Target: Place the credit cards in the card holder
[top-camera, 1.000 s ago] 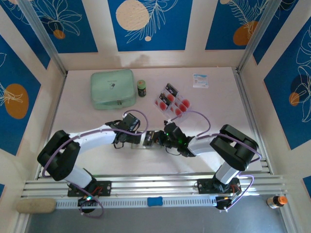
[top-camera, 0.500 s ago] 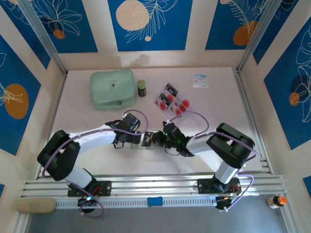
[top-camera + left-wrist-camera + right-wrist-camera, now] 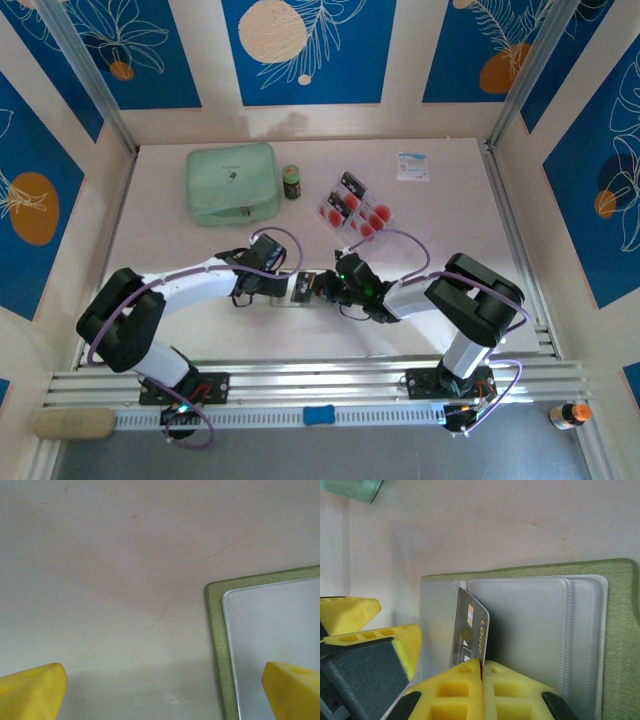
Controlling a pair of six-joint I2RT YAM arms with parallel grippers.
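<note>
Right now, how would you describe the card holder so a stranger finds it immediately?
Start at the big mint-green zip case at the far left, then come toward the arms. Under the right gripper lies the card holder, open: olive-green fabric border, clear sleeves, far smaller than the case.

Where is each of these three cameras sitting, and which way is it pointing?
Top: above and behind the arms, looking down on the table; both whole arms show.
Left wrist: on the left arm, facing down at the wallet; the open left gripper shows at the bottom.
Right wrist: on the right arm, facing the wallet's sleeves; the shut right gripper pinches a card.
Shared: both wrist views see the wallet.
</note>
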